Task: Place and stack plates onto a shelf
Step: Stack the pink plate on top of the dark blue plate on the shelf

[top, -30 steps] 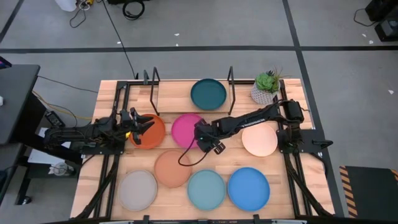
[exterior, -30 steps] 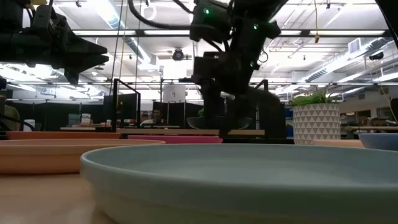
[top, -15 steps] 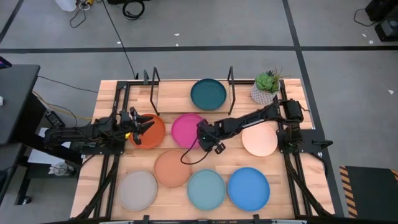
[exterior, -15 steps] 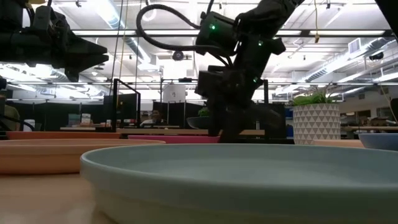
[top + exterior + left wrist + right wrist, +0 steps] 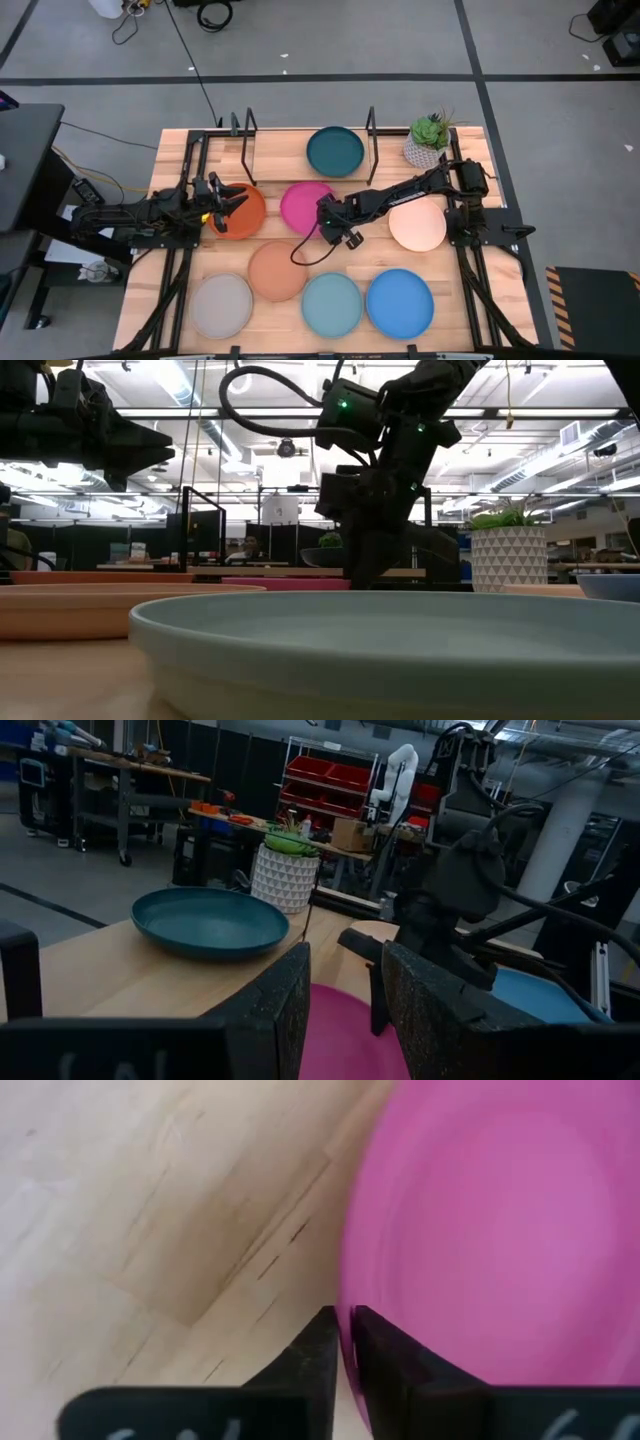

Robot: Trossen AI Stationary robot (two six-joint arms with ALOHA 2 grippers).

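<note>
The magenta plate (image 5: 303, 207) lies flat on the table's middle, with my right gripper (image 5: 324, 216) shut on its right rim. My left gripper (image 5: 222, 198) hangs open in the air above the orange plate (image 5: 243, 212), which rests on the table; nothing is between its fingers (image 5: 270, 1010). The dark teal plate (image 5: 335, 150) sits on the shelf (image 5: 280, 150) at the far edge. The salmon (image 5: 277, 270), grey (image 5: 222, 305), turquoise (image 5: 332, 303), blue (image 5: 400, 300) and pale pink (image 5: 418, 225) plates lie flat on the table. My right gripper pinches the magenta plate's rim (image 5: 347, 1318) between its two fingers, one finger (image 5: 318, 1350) outside over the wood and the other inside the plate. The fingers come from above, slanting in from the table's right. The plate lies level on the table (image 5: 290, 584).
A potted plant (image 5: 430, 140) in a white pot stands at the far right, beside the shelf's black wire uprights (image 5: 372, 125). Bare shelf board lies left of the teal plate. A large turquoise plate (image 5: 380, 650) fills the low view's foreground.
My right gripper has come down onto the magenta plate's right rim, shifting slightly toward the table's right edge, and its fingers have closed on the rim. The plate stays on the table.
</note>
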